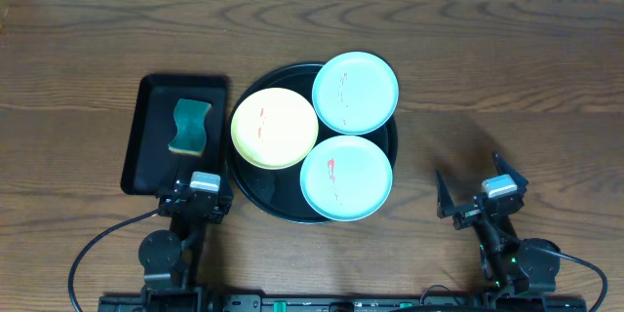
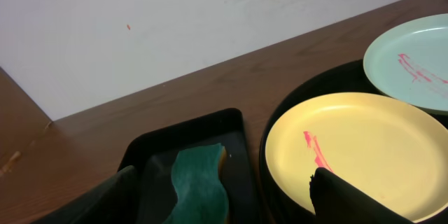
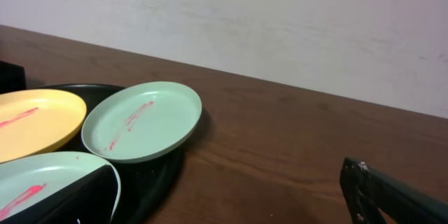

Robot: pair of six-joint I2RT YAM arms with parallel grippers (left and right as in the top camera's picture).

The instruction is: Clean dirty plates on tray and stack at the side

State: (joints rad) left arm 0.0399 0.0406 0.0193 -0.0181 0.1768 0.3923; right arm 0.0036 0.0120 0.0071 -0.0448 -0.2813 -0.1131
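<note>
The round black tray (image 1: 255,193) holds three plates, each with red smears: a pale yellow plate (image 1: 274,128) on the left, an aqua plate (image 1: 355,93) at the back right and another aqua plate (image 1: 346,177) at the front. My left gripper (image 1: 195,195) stands open near the table's front, left of the tray, holding nothing. In the left wrist view its fingers (image 2: 105,197) frame a green sponge (image 2: 199,182) and the yellow plate (image 2: 364,147). My right gripper (image 1: 472,183) is open over bare wood right of the tray. The right wrist view shows the back aqua plate (image 3: 143,120).
A rectangular black tray (image 1: 146,151) left of the round tray carries the green sponge (image 1: 191,126). Dark-brown wood tabletop (image 1: 507,78) stretches right of the round tray and behind it. A pale wall (image 3: 280,21) stands behind the table.
</note>
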